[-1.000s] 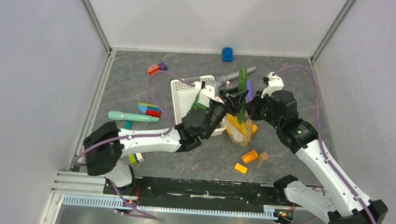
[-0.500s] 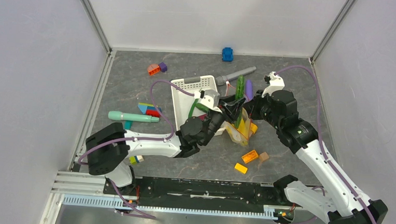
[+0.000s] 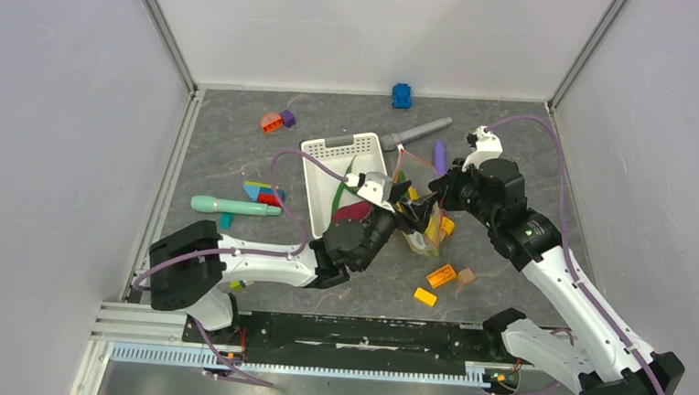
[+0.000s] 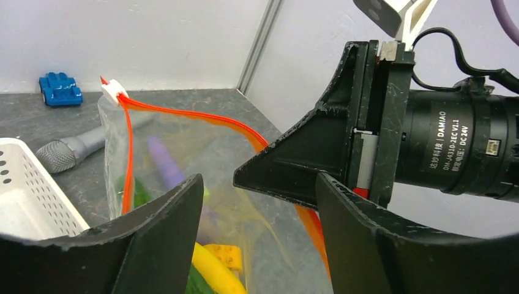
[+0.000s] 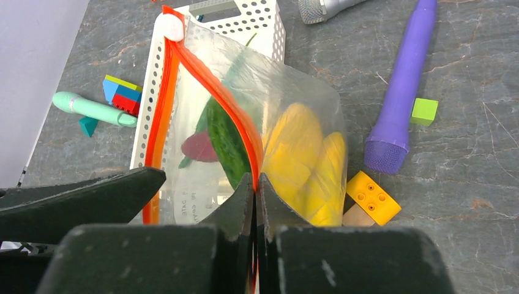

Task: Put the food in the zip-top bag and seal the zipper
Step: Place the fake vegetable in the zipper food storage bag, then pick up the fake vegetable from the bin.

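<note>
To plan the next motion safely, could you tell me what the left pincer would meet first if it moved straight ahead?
Probably the clear zip-top bag: its open mouth lies straight ahead of the left pincer. The right pincer, shut on the bag's rim, sits close beside that line; depth is unclear.

Thin, clear, glossy plastic film, creased, for the zip-top bag (image 5: 287, 86); smooth orange-red plastic along its zipper (image 5: 211, 82), with a white plastic slider (image 5: 172, 27). Smooth, softly shiny plastic on the yellow banana pieces (image 5: 306, 153) and the dark-green cucumber (image 5: 225, 138). Matt white perforated plastic in the basket (image 5: 263, 18). Matt black, lightly scuffed plastic on the left gripper (image 4: 257, 184) fingers (image 4: 160, 239). Matt grey, stone-veined finish across the table (image 5: 465, 159). Smooth purple plastic, mesh-textured at the head, on the toy microphone (image 5: 407, 73).
</note>
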Controlling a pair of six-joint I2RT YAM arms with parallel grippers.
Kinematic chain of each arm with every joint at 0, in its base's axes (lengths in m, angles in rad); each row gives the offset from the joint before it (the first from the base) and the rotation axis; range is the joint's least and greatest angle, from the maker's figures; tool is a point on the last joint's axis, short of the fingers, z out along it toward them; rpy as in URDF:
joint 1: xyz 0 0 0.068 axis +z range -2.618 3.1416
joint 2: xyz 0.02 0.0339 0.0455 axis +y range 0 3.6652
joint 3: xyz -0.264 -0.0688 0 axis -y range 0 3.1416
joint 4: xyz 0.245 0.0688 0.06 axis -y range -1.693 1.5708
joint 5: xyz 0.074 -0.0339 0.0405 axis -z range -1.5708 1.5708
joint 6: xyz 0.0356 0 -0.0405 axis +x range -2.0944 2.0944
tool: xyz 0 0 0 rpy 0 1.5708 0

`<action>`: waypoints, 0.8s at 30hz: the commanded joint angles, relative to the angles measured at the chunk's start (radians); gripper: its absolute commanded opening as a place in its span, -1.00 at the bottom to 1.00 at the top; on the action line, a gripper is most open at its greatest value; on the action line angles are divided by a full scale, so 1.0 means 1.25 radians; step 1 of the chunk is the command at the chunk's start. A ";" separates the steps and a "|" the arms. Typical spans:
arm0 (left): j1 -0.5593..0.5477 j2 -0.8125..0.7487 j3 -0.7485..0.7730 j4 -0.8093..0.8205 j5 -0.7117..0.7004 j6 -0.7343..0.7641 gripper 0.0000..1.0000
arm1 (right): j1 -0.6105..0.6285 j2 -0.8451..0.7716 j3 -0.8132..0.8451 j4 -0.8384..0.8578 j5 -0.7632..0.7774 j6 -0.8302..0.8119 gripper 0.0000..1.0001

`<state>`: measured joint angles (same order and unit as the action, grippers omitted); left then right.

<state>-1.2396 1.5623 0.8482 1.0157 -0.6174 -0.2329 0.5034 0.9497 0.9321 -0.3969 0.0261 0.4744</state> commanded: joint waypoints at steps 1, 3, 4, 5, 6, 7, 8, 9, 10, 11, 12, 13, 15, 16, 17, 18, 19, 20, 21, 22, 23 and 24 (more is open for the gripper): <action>-0.011 -0.070 0.009 -0.051 -0.064 -0.022 0.66 | 0.002 -0.006 0.018 0.038 0.003 -0.003 -1.00; -0.012 -0.102 0.026 -0.127 -0.077 -0.034 0.99 | 0.003 -0.006 0.020 0.035 0.005 -0.007 -0.99; -0.011 -0.118 0.037 -0.173 -0.085 -0.041 0.99 | 0.003 -0.003 0.020 0.033 0.004 -0.010 -0.99; -0.011 -0.133 0.052 -0.234 -0.100 -0.049 0.99 | 0.002 -0.005 0.020 0.033 0.005 -0.013 -0.99; -0.010 -0.151 0.068 -0.298 -0.113 -0.056 0.99 | 0.002 -0.005 0.021 0.032 0.005 -0.017 -0.99; -0.010 -0.168 0.090 -0.356 -0.129 -0.060 0.99 | 0.002 -0.005 0.021 0.032 0.005 -0.023 -0.99; -0.009 -0.179 0.116 -0.431 -0.149 -0.070 0.99 | 0.002 -0.005 0.023 0.030 0.005 -0.031 -0.99; -0.007 -0.192 0.136 -0.495 -0.161 -0.079 0.99 | 0.002 -0.004 0.025 0.026 0.006 -0.041 -0.99; -0.002 -0.200 0.157 -0.566 -0.164 -0.086 0.99 | 0.002 -0.004 0.029 0.021 0.007 -0.049 -0.99; 0.006 -0.209 0.172 -0.633 -0.164 -0.097 0.99 | 0.003 -0.004 0.031 0.016 0.009 -0.062 -0.99; 0.018 -0.216 0.187 -0.683 -0.157 -0.113 0.99 | 0.002 -0.004 0.031 0.012 0.012 -0.073 -0.99; 0.034 -0.222 0.200 -0.741 -0.141 -0.130 0.99 | 0.001 -0.003 0.033 0.006 0.016 -0.079 -0.99; 0.086 -0.240 0.213 -0.838 -0.081 -0.175 0.99 | 0.003 0.000 0.039 -0.007 0.020 -0.092 -0.99; 0.125 -0.250 0.214 -0.882 -0.040 -0.207 0.99 | 0.002 0.002 0.041 -0.011 0.020 -0.096 -0.99; 0.176 -0.259 0.214 -0.914 0.021 -0.234 0.99 | 0.002 0.002 0.044 -0.014 0.020 -0.102 -0.99; 0.221 -0.263 0.211 -0.944 0.093 -0.262 0.99 | 0.002 0.002 0.045 -0.015 0.020 -0.105 -0.99; 0.276 -0.260 0.212 -0.970 0.149 -0.285 0.99 | 0.002 0.001 0.047 -0.017 0.021 -0.110 -0.99; 0.315 -0.254 0.216 -1.003 0.207 -0.308 0.99 | 0.002 0.003 0.048 -0.020 0.022 -0.115 -0.99; 0.354 -0.242 0.221 -1.032 0.243 -0.320 0.99 | 0.002 0.005 0.048 -0.023 0.024 -0.117 -0.99; 0.375 -0.229 0.230 -1.056 0.263 -0.328 0.99 | 0.002 0.007 0.048 -0.025 0.026 -0.118 -0.99; 0.390 -0.210 0.239 -1.085 0.271 -0.330 0.99 | 0.002 0.008 0.047 -0.027 0.025 -0.118 -0.99; 0.401 -0.186 0.252 -1.106 0.282 -0.331 0.99 | 0.002 0.012 0.045 -0.028 0.023 -0.119 -0.99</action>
<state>-0.7979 1.2671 1.0962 -0.1562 -0.4480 -0.5377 0.5034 0.9543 0.9463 -0.4320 0.0391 0.3576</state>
